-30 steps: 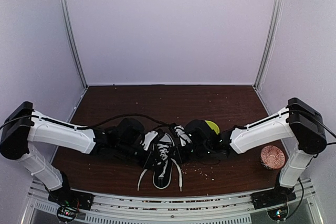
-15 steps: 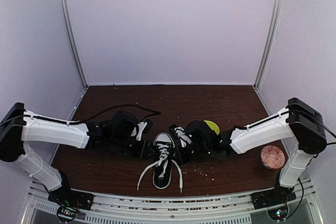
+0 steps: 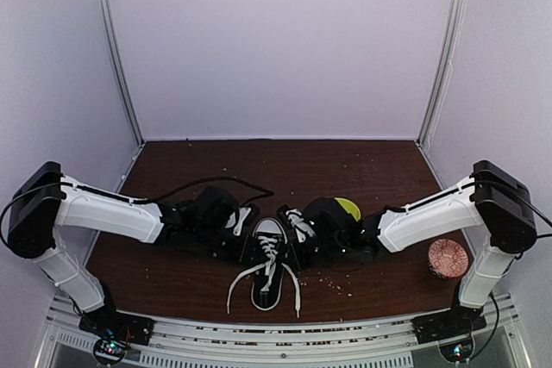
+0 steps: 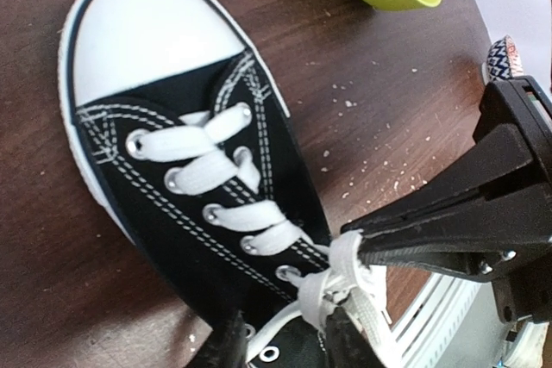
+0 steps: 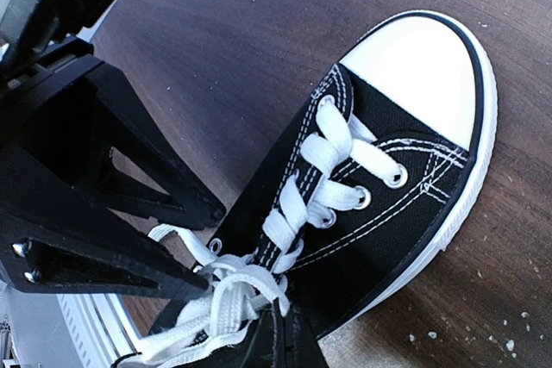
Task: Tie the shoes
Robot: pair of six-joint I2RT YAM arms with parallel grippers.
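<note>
You have kept the left pincer (image 5: pixel 209 247) at the sneaker (image 3: pixel 267 266), jaws apart astride the laces (image 5: pixel 233 295) your right pincer (image 4: pixel 355 246) stays clamped on; knot unformed.

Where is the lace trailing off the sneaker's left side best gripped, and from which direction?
Probably midway along the trailing lace, straight down from above and across its run: there it lies flat, one strand, clear of the sneaker.
</note>
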